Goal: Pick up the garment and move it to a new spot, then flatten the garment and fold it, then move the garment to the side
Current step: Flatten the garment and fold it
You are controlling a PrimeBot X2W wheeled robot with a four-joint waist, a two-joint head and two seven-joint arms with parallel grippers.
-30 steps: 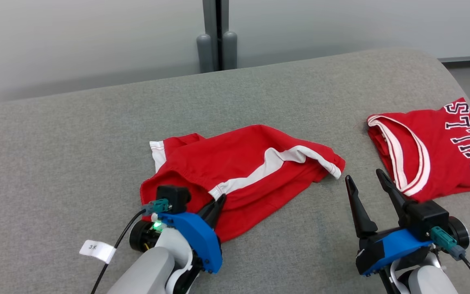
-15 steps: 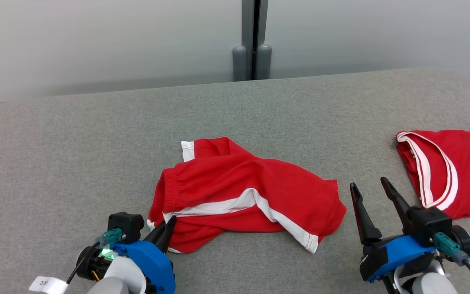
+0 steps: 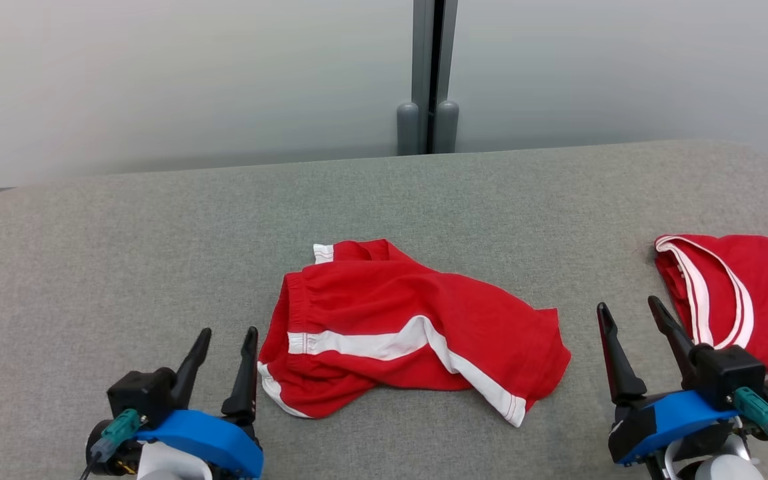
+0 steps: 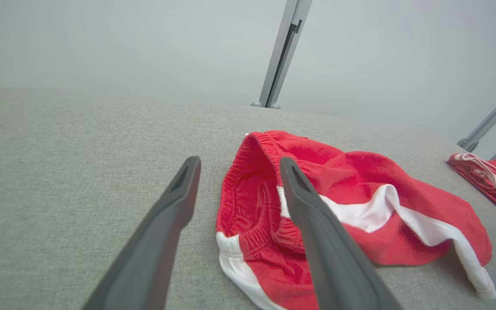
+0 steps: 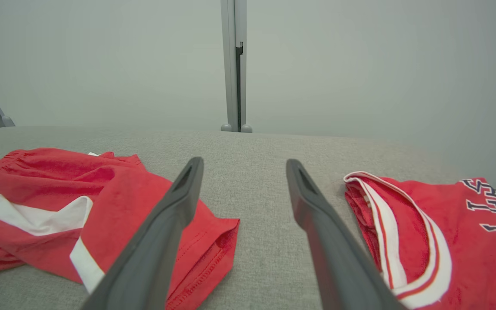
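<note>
**Red shorts in place, flattening due**

Head view: shorts (image 3: pixel 417 333) lay crumpled mid-frame on the grey surface (image 3: pixel 124 253). The left tool (image 3: pixel 228 333) and right tool (image 3: pixel 628 305) both gaped, empty. Left wrist view: waistband bunched beside the fingers. Right wrist view: jersey (image 5: pixel 424 224) lay right. Next, probably, both tools would take opposite edges and spread.

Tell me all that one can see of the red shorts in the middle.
The red shorts look like soft knit cloth with a gathered elastic waistband and a white side stripe. They lie crumpled, not flat, mid-way on the grey padded surface. The open left tool stands close beside the waistband, holding nothing.
</note>
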